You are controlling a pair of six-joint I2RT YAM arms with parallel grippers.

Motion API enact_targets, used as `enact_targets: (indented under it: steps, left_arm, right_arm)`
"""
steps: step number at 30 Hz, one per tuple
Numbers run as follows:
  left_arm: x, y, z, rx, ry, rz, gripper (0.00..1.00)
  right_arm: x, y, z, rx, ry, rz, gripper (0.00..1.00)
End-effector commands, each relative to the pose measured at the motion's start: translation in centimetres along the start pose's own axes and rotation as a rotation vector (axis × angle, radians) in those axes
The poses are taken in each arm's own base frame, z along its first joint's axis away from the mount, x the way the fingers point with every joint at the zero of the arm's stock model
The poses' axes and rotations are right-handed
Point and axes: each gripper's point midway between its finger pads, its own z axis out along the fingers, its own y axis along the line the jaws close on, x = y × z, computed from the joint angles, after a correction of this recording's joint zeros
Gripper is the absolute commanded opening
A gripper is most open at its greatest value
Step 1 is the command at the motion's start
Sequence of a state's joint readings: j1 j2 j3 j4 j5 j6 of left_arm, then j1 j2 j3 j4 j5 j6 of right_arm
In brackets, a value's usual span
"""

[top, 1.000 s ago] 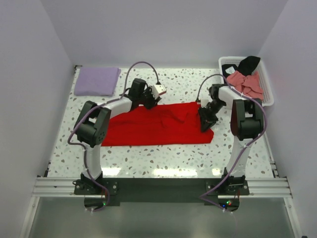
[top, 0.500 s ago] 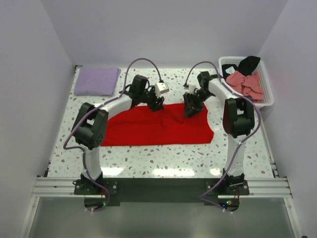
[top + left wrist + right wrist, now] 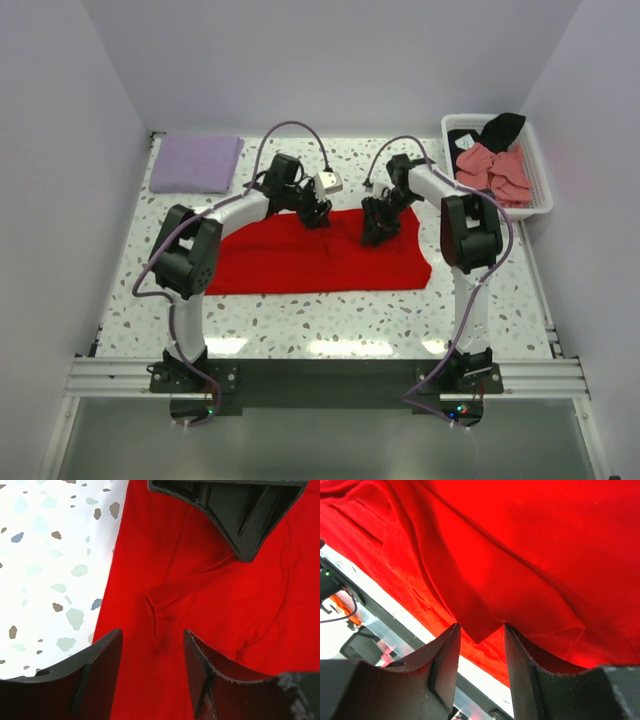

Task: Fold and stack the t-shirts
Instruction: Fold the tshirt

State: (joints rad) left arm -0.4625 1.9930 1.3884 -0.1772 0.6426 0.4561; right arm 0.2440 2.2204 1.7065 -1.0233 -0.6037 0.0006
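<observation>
The left gripper [image 3: 151, 640] and right gripper [image 3: 481, 630] hang half-open over the red shirt [image 3: 300, 265], where closing on loose wrinkles could bunch it.

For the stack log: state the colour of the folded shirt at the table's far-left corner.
The folded shirt is pale lavender, clearest in the top external view.

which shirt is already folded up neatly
The lavender shirt in the far left corner: it is a neat flat rectangle. The red shirt lies spread out and wrinkled in the middle, and the pink shirt and black shirt are bunched in the basket.
</observation>
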Motion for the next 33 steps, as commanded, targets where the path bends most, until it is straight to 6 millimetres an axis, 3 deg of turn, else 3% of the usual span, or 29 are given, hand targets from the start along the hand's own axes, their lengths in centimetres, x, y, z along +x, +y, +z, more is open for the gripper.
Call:
enact_targets:
  steps: [1, 4, 5, 11, 14, 17, 18, 22, 27, 33]
  left_arm:
    - [-1.1, -0.6, 0.3, 0.036, -0.028, 0.055, 0.57]
    - [-0.9, -1.1, 0.4, 0.060, -0.025, 0.057, 0.56]
    - [-0.8, -1.1, 0.5, 0.063, -0.023, 0.057, 0.56]
    - [-0.1, -1.1, 0.7, 0.064, -0.005, 0.062, 0.53]
    - [0.6, -0.5, 1.0, 0.041, 0.017, 0.055, 0.49]
    - [0.9, 0.0, 1.2, 0.027, 0.027, 0.057, 0.34]
    - [0.7, 0.0, 1.1, 0.026, 0.024, 0.063, 0.23]
    - [-0.4, -0.8, 0.4, 0.046, -0.020, 0.083, 0.00]
    - [-2.1, -2.6, -1.0, 0.089, -0.070, 0.094, 0.00]
    - [-2.4, -5.8, -1.5, 0.167, -0.077, 0.083, 0.00]
  right_arm:
    - [-0.3, 0.4, -0.3, -0.003, -0.019, 0.026, 0.43]
    - [-0.6, 0.4, -0.3, 0.002, -0.027, 0.017, 0.35]
    - [-0.7, 0.4, -0.4, 0.002, -0.030, 0.013, 0.26]
    - [-1.4, 0.7, -1.1, 0.007, -0.051, -0.028, 0.01]
    - [-1.6, 0.9, -1.3, 0.004, -0.057, -0.037, 0.00]
    - [-1.7, 1.1, -1.8, 0.006, -0.066, -0.075, 0.00]
    - [-1.7, 1.1, -1.9, 0.012, -0.067, -0.083, 0.00]
    - [-2.0, 1.2, -3.0, 0.036, -0.081, -0.131, 0.00]
    - [-2.1, 1.2, -4.8, 0.093, -0.084, -0.214, 0.00]
    - [-1.4, 0.1, -6.6, 0.188, -0.055, -0.277, 0.00]
